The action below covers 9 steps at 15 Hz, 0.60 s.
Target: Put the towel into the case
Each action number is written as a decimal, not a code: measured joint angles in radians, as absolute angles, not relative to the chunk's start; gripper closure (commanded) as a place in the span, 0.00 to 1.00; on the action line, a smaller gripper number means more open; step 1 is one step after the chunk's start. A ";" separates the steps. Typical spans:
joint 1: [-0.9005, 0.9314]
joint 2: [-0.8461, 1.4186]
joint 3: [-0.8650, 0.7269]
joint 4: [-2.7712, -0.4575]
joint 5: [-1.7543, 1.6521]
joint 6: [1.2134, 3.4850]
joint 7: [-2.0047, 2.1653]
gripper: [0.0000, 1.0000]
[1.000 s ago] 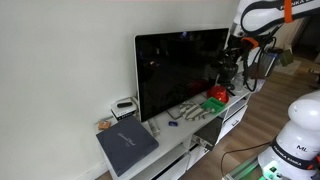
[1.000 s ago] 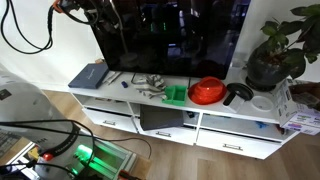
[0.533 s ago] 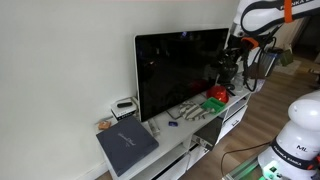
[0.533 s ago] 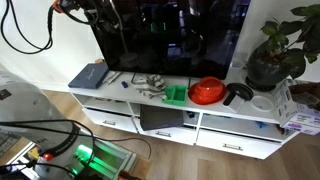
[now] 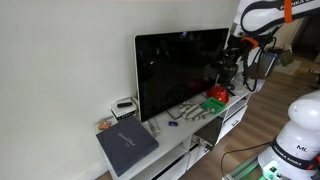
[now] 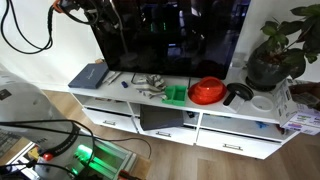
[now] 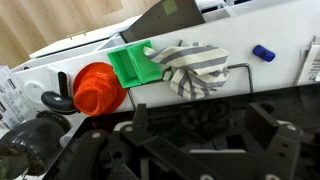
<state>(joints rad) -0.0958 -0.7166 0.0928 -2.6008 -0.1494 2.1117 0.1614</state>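
A grey-and-white striped towel [image 7: 195, 68] lies crumpled on the white TV stand [image 6: 200, 112], in front of the TV; it shows in both exterior views [image 5: 190, 111] [image 6: 152, 84]. A green open case [image 7: 132, 65] sits right beside it, touching its edge [image 5: 213, 104] [image 6: 177, 94]. My gripper [image 7: 200, 130] is open and empty. It hangs in front of the TV's screen, well above the towel and case. In an exterior view it sits by the TV's far end [image 5: 231, 63].
A black TV [image 5: 180, 70] stands behind the towel. A red round bowl [image 7: 97, 88] and a black pan [image 6: 237, 94] lie past the case. A small blue item [image 7: 263, 52] and a grey folder [image 5: 127, 145] lie on the other side. A potted plant [image 6: 275, 50] stands at the stand's end.
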 measured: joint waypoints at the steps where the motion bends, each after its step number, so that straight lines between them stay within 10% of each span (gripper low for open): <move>1: -0.096 -0.717 0.093 -2.601 -0.149 2.112 0.161 0.00; 9: -0.065 -0.566 0.143 -2.644 -0.145 2.248 0.247 0.00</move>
